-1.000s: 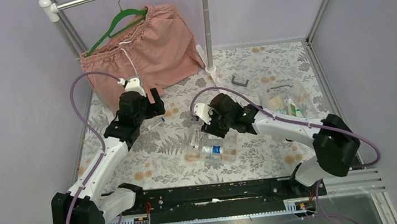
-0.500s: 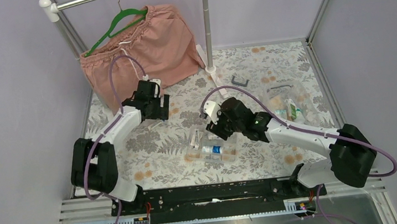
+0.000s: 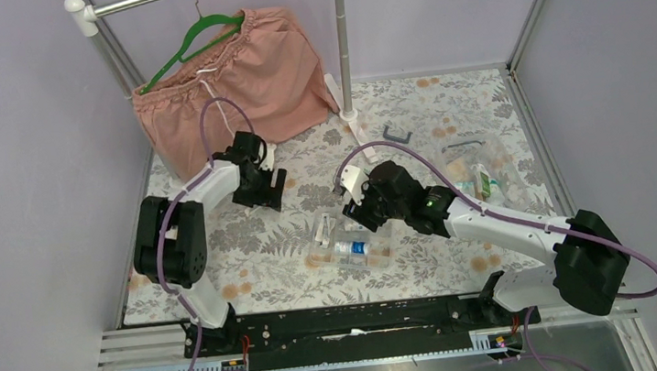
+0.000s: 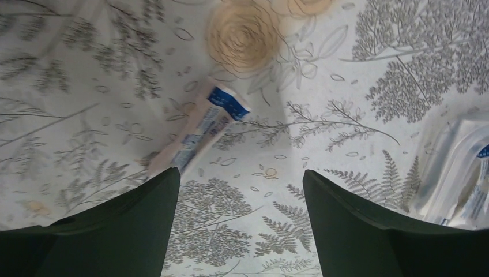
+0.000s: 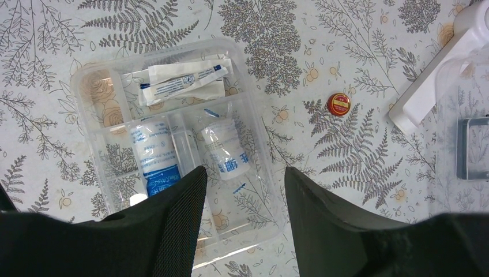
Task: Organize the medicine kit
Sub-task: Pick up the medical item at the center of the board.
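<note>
The left gripper hangs low over the flowered tablecloth, jaws apart and nothing between them. Just ahead of the finger on the left of the wrist view lies a blue-and-white sachet, flat and slanting, with its near end almost under that fingertip.

The step in hand looks like picking this sachet up. To do it well, the gripper should shift toward the sachet until its narrow width sits between the fingers. The wrist should turn so that the jaws cross the sachet rather than run along it. Then the gripper can go down to the cloth and close near the packet's middle. A flat packet slips easily, and the cloth could get pinched with it.

Further out, the kit's clear compartment tray lies mid-table. It already holds other sachets in one compartment and two wrapped rolls in others. The right gripper hovers over it, jaws apart and empty, and would best leave room for the drop. A red-capped tin lies beside the tray. The clear box stands to the right.
</note>
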Controlling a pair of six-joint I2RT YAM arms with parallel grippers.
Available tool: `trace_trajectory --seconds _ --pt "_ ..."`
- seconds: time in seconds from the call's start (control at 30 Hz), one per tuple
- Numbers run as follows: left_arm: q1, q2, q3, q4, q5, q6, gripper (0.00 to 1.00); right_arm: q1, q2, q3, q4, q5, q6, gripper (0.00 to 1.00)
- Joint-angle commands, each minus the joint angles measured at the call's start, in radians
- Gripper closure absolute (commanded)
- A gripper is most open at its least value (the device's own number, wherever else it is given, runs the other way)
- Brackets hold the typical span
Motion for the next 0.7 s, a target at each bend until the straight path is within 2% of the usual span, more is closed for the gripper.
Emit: trace_trajectory --seconds 0.0,0.13,0.23,0.4,0.5,0.57,0.67 --pt "0.006 0.029 0.015 -0.062 0.116 0.015 0.14 0.005 -0.012 0.007 0.009 -0.025 -0.003 0.41" --pt "0.007 0.045 0.01 -0.07 0.108 0.001 0.14 0.005 -0.01 0.007 0.012 -0.03 0.007 0.41" --pt "0.006 0.051 0.012 -0.073 0.131 -0.01 0.19 0.005 -0.013 0.005 0.011 -0.028 0.009 0.41" --pt "-0.003 0.034 0.021 -0.075 0.263 -0.02 0.3 0.006 -0.016 -0.006 0.014 -0.018 0.013 0.41" --pt "-0.024 -0.011 0.029 -0.047 0.339 -0.02 0.31 0.006 -0.015 -0.013 0.025 -0.019 0.021 0.41" --pt "-0.022 -0.054 0.028 -0.011 0.326 -0.047 0.3 0.006 -0.011 -0.009 0.025 -0.019 0.024 0.41" --pt "-0.01 -0.067 0.038 0.013 0.175 -0.059 0.25 0.005 -0.007 -0.007 0.023 -0.022 0.026 0.41"
